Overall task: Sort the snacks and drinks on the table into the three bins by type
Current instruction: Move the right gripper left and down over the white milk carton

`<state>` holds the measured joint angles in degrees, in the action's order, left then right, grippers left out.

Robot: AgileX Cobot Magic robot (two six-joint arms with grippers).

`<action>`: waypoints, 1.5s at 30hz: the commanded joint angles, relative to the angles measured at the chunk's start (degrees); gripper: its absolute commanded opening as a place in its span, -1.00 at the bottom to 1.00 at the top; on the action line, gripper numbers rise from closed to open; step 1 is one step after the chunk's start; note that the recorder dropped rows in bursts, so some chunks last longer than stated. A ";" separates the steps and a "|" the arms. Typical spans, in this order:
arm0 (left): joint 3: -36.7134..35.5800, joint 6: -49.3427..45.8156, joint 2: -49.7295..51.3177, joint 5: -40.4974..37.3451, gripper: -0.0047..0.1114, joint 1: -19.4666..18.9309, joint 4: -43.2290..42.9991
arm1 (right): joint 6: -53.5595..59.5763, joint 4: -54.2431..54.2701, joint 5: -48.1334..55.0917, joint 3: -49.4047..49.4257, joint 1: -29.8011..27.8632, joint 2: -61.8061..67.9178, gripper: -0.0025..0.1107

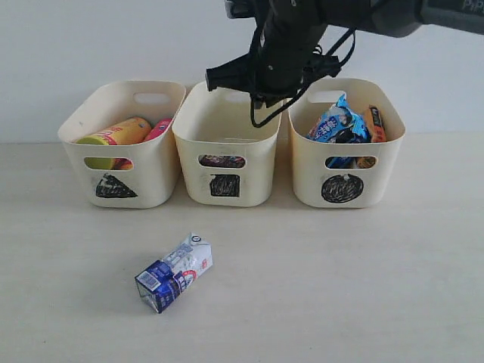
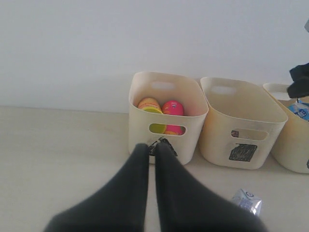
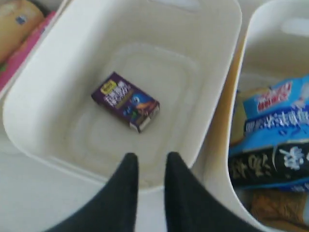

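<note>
A blue and white carton (image 1: pixel 174 272) lies on its side on the table (image 1: pixel 340 280), in front of the three bins. The dark purple carton (image 3: pixel 126 100) lies flat on the floor of the square bin (image 1: pixel 253 178). My right gripper (image 3: pixel 148 155) hangs above that bin's near rim, its jaws a narrow gap apart with nothing between them. The triangle bin (image 1: pixel 155 174) holds the yellow-orange tube (image 1: pixel 117 134) and the pink tube (image 1: pixel 159 127). In the circle bin (image 1: pixel 302 170) are the blue bag (image 1: pixel 333 125) and the orange-brown packet (image 1: pixel 375 125). My left gripper (image 2: pixel 151 145) is shut and empty, well above the table before the triangle bin.
The right arm (image 1: pixel 276 60) reaches in from the upper right over the square bin, with a black cable drooping into it. A pale wall stands close behind the bins. The left arm does not show in the exterior view.
</note>
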<state>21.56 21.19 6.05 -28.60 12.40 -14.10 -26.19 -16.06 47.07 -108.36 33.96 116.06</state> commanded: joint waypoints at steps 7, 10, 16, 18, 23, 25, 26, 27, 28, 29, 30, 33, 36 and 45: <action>-0.29 -0.20 -0.28 -0.18 -0.84 0.25 0.24 | 22.98 21.06 19.65 -0.25 -0.19 -3.31 -0.93; -0.29 -0.20 -0.28 -0.18 -0.84 0.25 0.24 | 28.75 31.86 22.82 -0.25 -0.19 -3.31 -0.93; -0.29 -0.20 -0.28 -0.18 -0.84 0.25 0.24 | 30.18 35.05 21.53 -0.25 2.82 -3.31 -0.93; -0.29 -0.20 -0.28 -0.18 -0.84 0.25 0.24 | 30.18 34.93 20.56 -0.25 4.18 -3.31 -0.93; -0.29 -0.20 -0.28 -0.18 -0.84 0.25 0.24 | 30.68 34.64 18.68 -0.25 6.86 -3.31 -0.93; -0.29 -0.20 -0.28 -0.18 -0.84 0.25 0.24 | 30.42 34.64 18.22 -0.25 7.28 -3.31 -0.93; -0.29 -0.20 -0.28 -0.18 -0.84 0.25 0.24 | 29.93 34.64 18.07 -0.25 7.40 -3.31 -0.93; -0.29 -0.20 -0.28 -0.18 -0.84 0.25 0.24 | 29.42 34.75 17.97 -0.25 7.40 -3.31 -0.93; -0.29 -0.20 -0.28 -0.18 -0.84 0.25 0.24 | 29.28 34.75 17.86 -0.25 7.40 -3.31 -0.93; -0.29 -0.20 -0.28 -0.18 -0.84 0.25 0.24 | 29.15 34.75 17.92 -0.25 7.40 -3.31 -0.93; -0.29 -0.20 -0.28 -0.18 -0.84 0.25 0.24 | 29.12 34.85 17.92 -0.25 7.40 -3.31 -0.93; -0.29 -0.20 -0.28 -0.18 -0.84 0.25 0.24 | 28.88 34.86 18.06 -0.25 7.40 -3.31 -0.93; -0.29 -0.20 -0.28 -0.18 -0.84 0.25 0.24 | 27.51 35.00 18.14 -0.25 7.40 -3.31 -0.93; -0.29 -0.20 -0.28 -0.18 -0.84 0.25 0.24 | 22.87 33.97 15.18 -0.25 11.39 0.83 0.14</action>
<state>21.56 21.19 6.05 -28.60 12.40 -14.10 -0.56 18.88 63.83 -108.46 43.96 115.08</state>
